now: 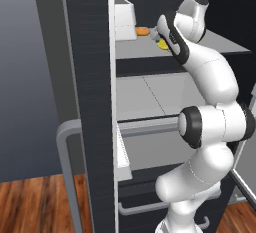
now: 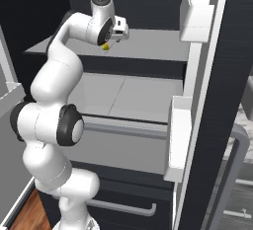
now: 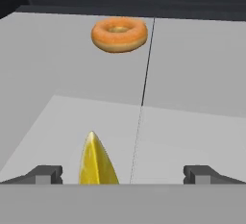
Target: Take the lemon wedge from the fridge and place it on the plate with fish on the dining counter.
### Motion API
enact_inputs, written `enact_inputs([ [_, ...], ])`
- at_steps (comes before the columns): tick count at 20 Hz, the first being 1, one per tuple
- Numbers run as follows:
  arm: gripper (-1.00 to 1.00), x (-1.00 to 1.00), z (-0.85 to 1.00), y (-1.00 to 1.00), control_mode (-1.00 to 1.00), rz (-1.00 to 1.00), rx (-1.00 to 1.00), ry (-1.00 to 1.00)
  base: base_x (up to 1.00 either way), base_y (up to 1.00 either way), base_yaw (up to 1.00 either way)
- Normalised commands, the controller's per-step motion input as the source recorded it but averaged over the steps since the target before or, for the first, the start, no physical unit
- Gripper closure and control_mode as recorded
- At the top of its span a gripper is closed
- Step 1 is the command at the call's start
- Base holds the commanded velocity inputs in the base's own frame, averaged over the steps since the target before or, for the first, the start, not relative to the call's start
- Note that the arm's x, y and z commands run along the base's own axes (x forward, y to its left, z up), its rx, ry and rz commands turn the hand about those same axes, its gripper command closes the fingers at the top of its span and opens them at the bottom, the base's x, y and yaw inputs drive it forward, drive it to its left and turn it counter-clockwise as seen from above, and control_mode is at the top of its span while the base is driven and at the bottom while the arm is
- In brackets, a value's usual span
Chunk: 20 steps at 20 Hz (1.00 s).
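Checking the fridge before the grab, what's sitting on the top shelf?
On the top shelf lie the lemon wedge, between the open gripper's fingertips, and an orange doughnut farther back. The arm hides part of the shelf in both base views.

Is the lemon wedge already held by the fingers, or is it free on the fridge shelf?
Free. The lemon wedge lies on the grey fridge shelf between the wide-open fingers, neither touching it.

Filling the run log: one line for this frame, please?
phase: reaching in fridge | gripper: open, straddling lemon wedge on upper shelf | held: nothing | nearby: orange ring-shaped item further back
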Motion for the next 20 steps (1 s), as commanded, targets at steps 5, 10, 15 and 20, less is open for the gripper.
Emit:
enact_inputs([
  [5,-1.00,-0.12,-0.06,0.00,-1.00,0.00,0.00,0.00,0.00,0.00,0.00],
  [10,-1.00,-0.07,-0.13,0.04,-1.00,0.01,-0.04,0.00,0.00,0.00,0.00],
  [15,-1.00,0.00,-0.12,0.04,-1.00,0.00,-0.01,0.00,0.00,0.00,0.00],
  [20,-1.00,0.00,-0.23,0.01,-1.00,0.00,-0.02,0.00,0.00,0.00,0.00],
])
